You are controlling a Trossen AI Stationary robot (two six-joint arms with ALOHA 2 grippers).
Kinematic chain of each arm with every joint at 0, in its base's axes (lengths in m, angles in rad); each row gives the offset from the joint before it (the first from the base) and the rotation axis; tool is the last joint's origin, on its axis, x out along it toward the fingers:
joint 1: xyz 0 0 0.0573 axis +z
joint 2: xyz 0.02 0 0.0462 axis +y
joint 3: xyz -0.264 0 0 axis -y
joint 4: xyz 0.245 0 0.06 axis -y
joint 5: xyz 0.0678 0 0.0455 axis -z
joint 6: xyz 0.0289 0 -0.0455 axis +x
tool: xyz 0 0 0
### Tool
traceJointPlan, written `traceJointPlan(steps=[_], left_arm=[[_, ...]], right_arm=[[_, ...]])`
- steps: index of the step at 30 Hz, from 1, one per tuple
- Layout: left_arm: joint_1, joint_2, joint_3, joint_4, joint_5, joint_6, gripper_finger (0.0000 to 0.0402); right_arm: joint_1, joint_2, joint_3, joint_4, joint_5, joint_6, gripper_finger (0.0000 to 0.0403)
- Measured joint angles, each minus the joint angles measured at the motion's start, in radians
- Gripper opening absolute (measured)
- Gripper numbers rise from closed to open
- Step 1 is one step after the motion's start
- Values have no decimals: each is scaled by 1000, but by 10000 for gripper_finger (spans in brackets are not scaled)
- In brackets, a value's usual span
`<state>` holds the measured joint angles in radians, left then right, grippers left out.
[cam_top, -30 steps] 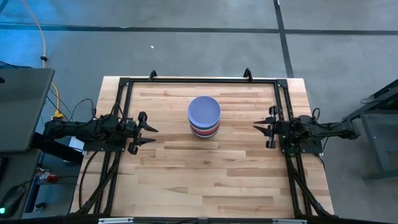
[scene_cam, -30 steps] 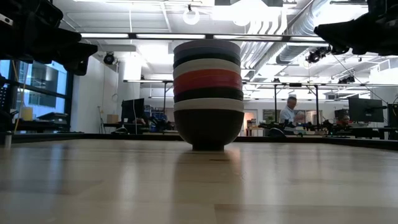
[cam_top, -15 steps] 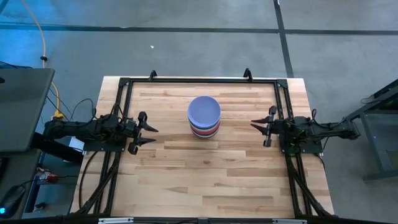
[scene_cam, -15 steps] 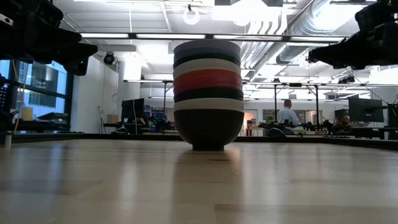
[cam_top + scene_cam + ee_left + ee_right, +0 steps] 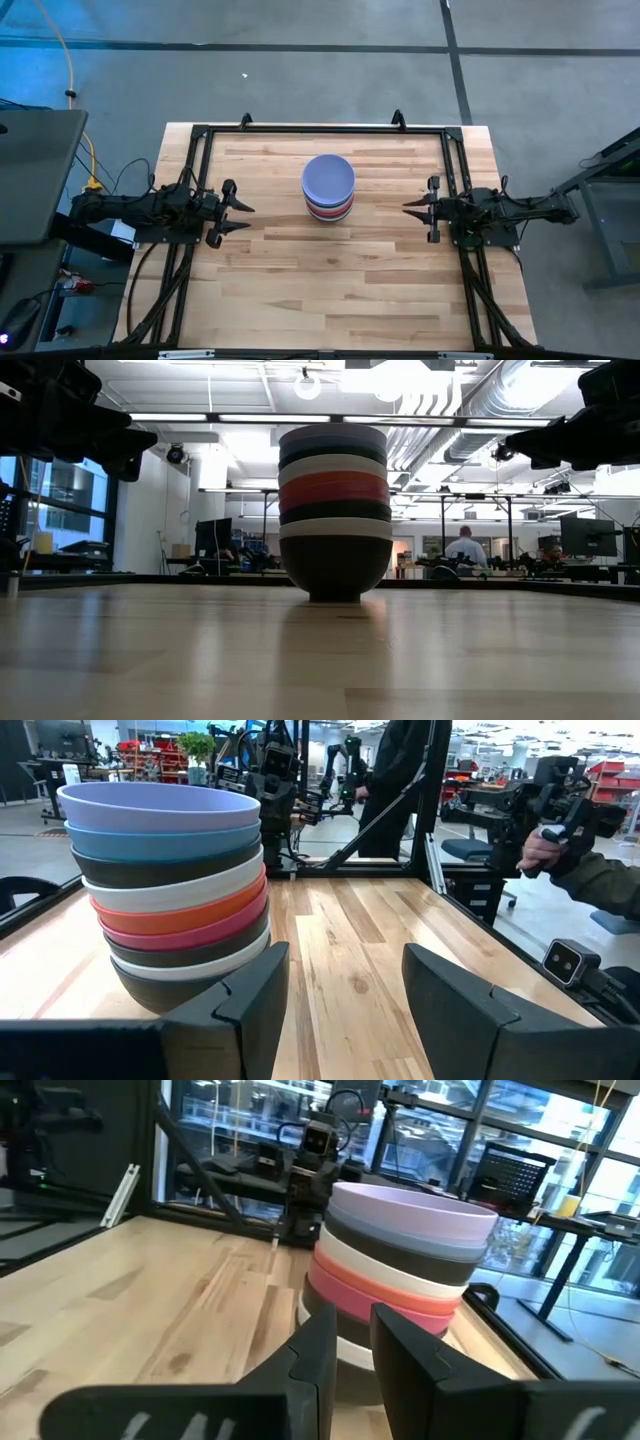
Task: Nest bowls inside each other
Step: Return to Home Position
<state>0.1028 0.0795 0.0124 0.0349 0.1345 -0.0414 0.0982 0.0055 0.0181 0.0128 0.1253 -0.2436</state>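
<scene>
I found the bowls [image 5: 330, 211] nested in one upright stack on the table [image 5: 300, 290], mouths up, axis vertical, midway between the arms. The high view showed the lavender bowl [image 5: 328, 176] and edges of bowls below it. The low view exposed layers down to a black bowl [image 5: 335, 568]. The left gripper [image 5: 247, 218] gaped wide and empty. The right gripper [image 5: 406, 207] stood narrow and empty.

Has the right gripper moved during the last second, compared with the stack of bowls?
Yes. In the low view the right gripper has dropped: its tip was above the rim of the top bowl, and now shows just below it.
</scene>
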Motion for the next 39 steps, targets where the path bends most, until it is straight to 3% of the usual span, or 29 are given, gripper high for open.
traceJointPlan(steps=[39], left_arm=[[0, 0, 0, 0, 1, 0, 184]], right_arm=[[0, 0, 0, -1, -2, 26, 59]])
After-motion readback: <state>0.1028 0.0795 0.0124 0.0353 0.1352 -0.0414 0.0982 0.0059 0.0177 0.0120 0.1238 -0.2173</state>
